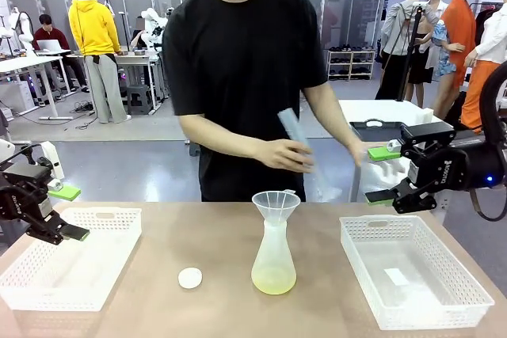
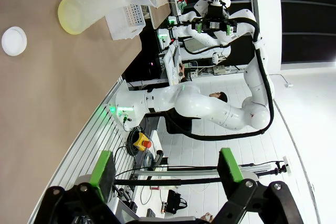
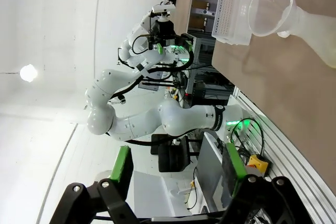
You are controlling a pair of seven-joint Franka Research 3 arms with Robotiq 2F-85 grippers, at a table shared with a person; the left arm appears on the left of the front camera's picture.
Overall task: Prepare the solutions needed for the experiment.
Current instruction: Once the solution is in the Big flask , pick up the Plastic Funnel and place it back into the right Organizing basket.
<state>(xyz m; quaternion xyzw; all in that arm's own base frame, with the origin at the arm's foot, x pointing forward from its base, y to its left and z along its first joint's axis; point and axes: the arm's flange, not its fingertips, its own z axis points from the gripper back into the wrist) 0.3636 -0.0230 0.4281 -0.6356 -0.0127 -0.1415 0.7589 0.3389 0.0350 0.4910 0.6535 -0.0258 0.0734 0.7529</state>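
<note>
Nearest on the brown counter (image 1: 198,235), a small white round lid (image 1: 190,278) lay flat, just left of the middle. Beside it, well clear of it, stood the whitish conical flask (image 1: 274,255), upright at the counter's centre, with a clear funnel (image 1: 276,202) seated in its narrow neck. The solutions (image 1: 274,279) sat as a shallow pale yellow layer at the bottom of that flask. A white slotted basket (image 1: 103,212) lay to the flask's left and a second white basket (image 1: 372,221) to its right, both apart from the flask.

The left gripper (image 1: 71,213) hung at the left end of the left basket. Its green-padded jaws were spread wide with nothing between them. Its own wrist camera showed the same wide gap (image 2: 165,171), with the flask (image 2: 94,9) and the lid (image 2: 13,41) far off on the counter. The right gripper (image 1: 380,173) hovered past the far rim of the right basket, jaws likewise parted and empty. From its wrist camera the spread fingers (image 3: 178,169) pointed away from the counter, with the funnel (image 3: 270,6) at the upper edge.

Farthest, a person in a black T-shirt stood at the counter's far side. One hand (image 1: 283,153) held a thin clear cylinder (image 1: 291,128) tilted behind and to the right of the funnel, not touching it.
</note>
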